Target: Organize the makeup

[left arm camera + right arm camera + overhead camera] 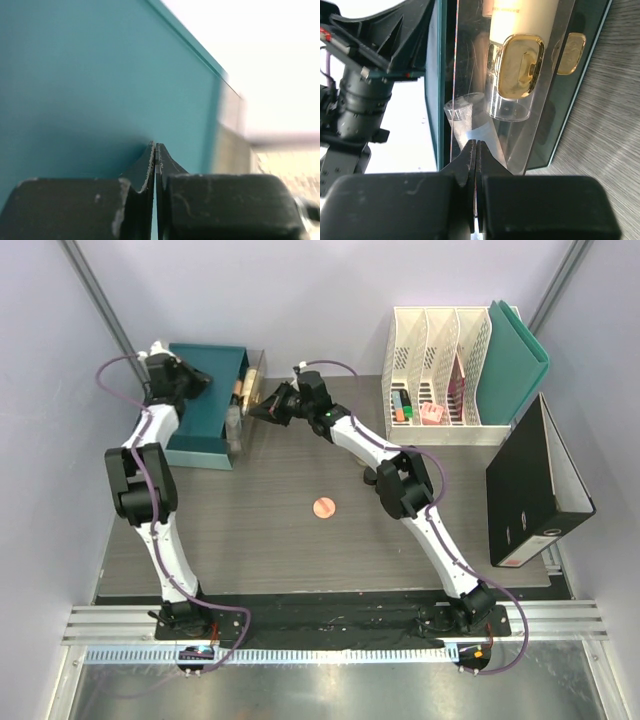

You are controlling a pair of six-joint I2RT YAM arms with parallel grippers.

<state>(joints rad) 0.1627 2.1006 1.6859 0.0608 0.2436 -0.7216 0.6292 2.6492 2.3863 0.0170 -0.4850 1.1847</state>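
- while both black two-finger grippers sit at the far-left corner, one round pink compact (323,507) lies flat on the open middle of the dark grey wood-grain tabletop (250,540), well apart from both.
- one teal box-shaped organiser (205,430) with a clear plastic side section stands at the far left. in the top view at least two tan finger-shaped bottles (240,390) lie in that clear section, too small to count exactly.
- the left gripper (155,150) has its two serrated fingers pressed together, tips close against the flat, matte teal face of the organiser.
- the right gripper (476,147) has its fingers closed flat on each other, just beside the organiser's clear, glossy wall.
- through that wall the right wrist view shows one cream bottle (520,20) with a rounded, shiny gold cap, and one clear tube (462,110) with a flared end just beside it.
- a second, smaller gold shape shows on the plastic to the right; whether it is a reflection cannot be told.
- at the far right stands one white slotted file holder (440,340) with four slots, with markers (402,408) and a pink thing (432,414) inside.
- one teal folder (520,355) leans against the holder, and one black binder (540,480) lies beside it.
- pale lilac walls (330,280) close in the table at the back and sides, and a ribbed aluminium rail (100,625) runs along the near edge.
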